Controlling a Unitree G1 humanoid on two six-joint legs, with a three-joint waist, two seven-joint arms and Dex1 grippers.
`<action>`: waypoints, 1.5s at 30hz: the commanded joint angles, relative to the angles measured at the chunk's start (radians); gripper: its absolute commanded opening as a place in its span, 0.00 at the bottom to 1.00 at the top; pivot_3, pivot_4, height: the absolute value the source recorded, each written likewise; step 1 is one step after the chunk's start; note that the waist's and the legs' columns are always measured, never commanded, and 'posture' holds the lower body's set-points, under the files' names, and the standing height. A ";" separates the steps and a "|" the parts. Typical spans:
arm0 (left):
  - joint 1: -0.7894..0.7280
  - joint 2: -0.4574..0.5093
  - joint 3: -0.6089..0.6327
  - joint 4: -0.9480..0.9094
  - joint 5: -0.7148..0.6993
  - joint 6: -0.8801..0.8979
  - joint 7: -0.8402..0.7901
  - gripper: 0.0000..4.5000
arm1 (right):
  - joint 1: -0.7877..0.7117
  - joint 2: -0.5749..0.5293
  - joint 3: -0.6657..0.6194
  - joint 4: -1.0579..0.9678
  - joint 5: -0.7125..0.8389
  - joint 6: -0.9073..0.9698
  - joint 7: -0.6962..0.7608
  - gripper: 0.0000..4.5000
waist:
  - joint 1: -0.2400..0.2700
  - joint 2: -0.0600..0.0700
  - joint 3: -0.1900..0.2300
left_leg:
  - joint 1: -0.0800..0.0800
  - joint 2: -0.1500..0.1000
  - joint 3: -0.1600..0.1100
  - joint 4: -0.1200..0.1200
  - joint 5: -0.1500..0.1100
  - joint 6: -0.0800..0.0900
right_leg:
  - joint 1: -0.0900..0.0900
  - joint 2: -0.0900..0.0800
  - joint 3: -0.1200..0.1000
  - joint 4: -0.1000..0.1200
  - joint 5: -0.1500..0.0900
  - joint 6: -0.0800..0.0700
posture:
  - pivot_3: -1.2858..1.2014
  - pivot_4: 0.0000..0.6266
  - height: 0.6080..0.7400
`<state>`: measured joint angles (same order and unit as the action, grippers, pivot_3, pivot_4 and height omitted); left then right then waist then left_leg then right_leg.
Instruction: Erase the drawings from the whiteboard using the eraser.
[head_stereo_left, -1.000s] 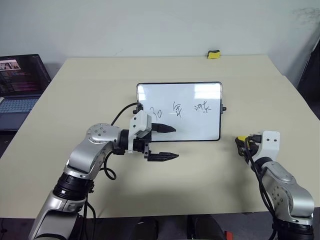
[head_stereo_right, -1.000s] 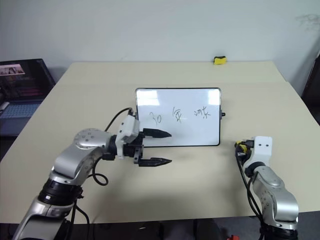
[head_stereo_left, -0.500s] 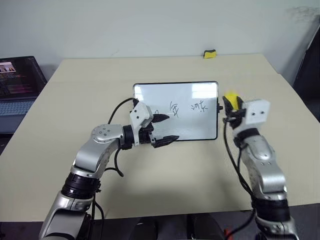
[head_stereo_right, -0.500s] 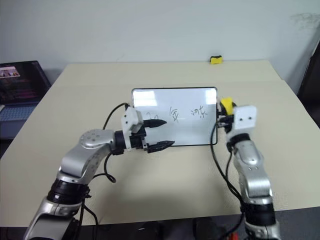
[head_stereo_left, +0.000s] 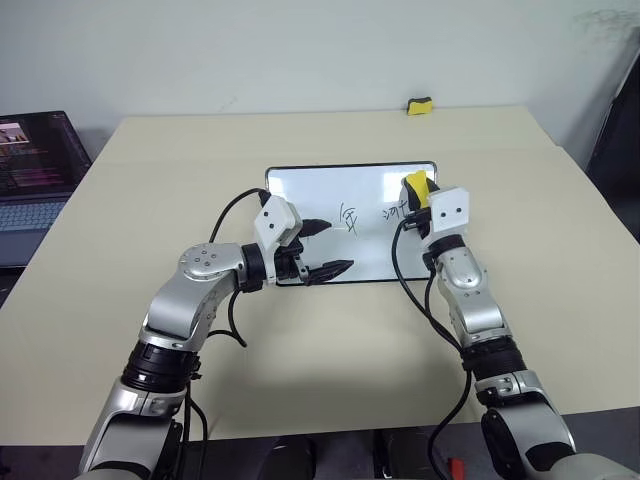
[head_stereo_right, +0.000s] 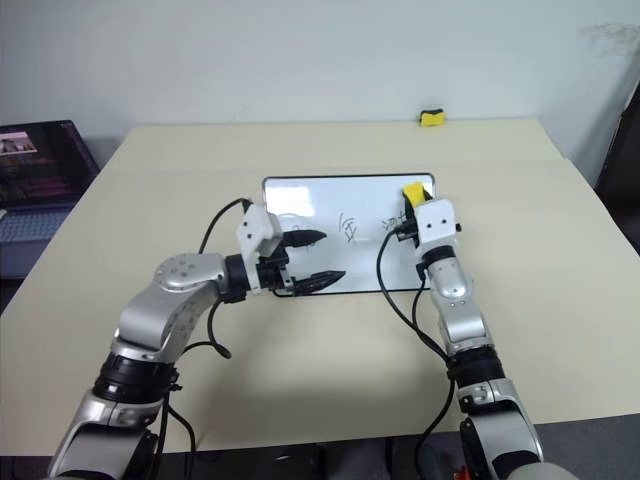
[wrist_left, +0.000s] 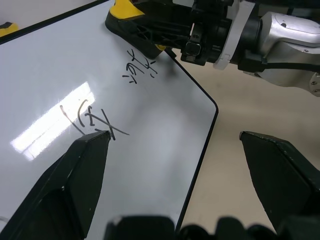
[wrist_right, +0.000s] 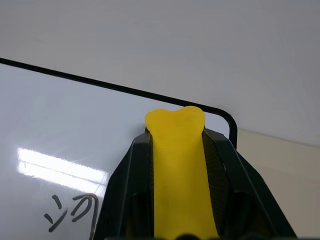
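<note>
The whiteboard (head_stereo_left: 335, 188) lies flat mid-table in its thin black frame. Two of the drawings show on it, a middle squiggle (head_stereo_left: 349, 215) and a right squiggle (head_stereo_left: 393, 212); my left gripper's upper finger covers the spot left of them. My right gripper (head_stereo_left: 414, 196) is shut on the yellow eraser (head_stereo_left: 415, 186), held over the board's far right corner just beyond the right squiggle (wrist_right: 72, 212). My left gripper (head_stereo_left: 330, 248) is open and straddles the board's near edge, one finger (wrist_left: 85, 170) over the board by the middle squiggle (wrist_left: 92, 117), the other over the table.
A smaller yellow-black block (head_stereo_left: 420, 105) sits at the table's far edge. A laptop (head_stereo_left: 35, 160) stands off the table's left side. Black cables loop from both wrists over the tabletop (head_stereo_left: 560, 230).
My right arm swung up and leftward from the table's right side, carrying the eraser to the board's far right corner. My left gripper turned slightly and edged onto the board's near edge.
</note>
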<state>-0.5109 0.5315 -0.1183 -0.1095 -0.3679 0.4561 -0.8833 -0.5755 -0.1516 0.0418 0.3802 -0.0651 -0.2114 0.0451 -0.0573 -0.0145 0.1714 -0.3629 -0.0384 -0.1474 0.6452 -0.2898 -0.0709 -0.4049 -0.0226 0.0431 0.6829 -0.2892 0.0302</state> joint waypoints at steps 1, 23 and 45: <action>0.008 0.029 0.038 -0.033 0.009 0.005 0.015 1.00 | 0.027 -0.009 0.032 0.058 -0.029 -0.008 0.041 0.22 | -0.001 0.000 -0.001 | 0.000 0.000 0.000 0.000 0.000 0.000 | 0.000 0.000 0.000 0.000 0.000 0.000 | 0.52 0.24 1.00; 0.017 0.054 0.111 0.064 0.029 0.037 0.083 1.00 | 0.076 -0.031 0.087 -0.033 -0.061 -0.121 0.137 0.22 | -0.022 -0.004 -0.005 | 0.030 0.002 0.004 -0.001 -0.002 0.005 | 0.028 0.004 0.003 -0.002 0.000 0.002 | 0.52 0.24 1.00; 0.033 0.035 0.128 0.035 0.013 0.059 0.083 1.00 | 0.188 -0.034 0.140 -0.071 -0.060 0.347 0.300 0.22 | -0.023 -0.007 -0.008 | 0.035 0.006 0.005 -0.001 -0.003 0.005 | 0.034 0.004 0.003 -0.003 0.000 0.003 | 0.52 0.24 1.00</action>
<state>-0.4716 0.5641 -0.0118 -0.0365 -0.3364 0.5196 -0.7982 -0.4261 -0.1815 0.1582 0.2467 -0.1244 0.0123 0.3119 -0.0802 -0.0216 0.1637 -0.3249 -0.0318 -0.1424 0.6441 -0.2932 -0.0658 -0.3688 -0.0182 0.0458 0.6797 -0.2893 0.0331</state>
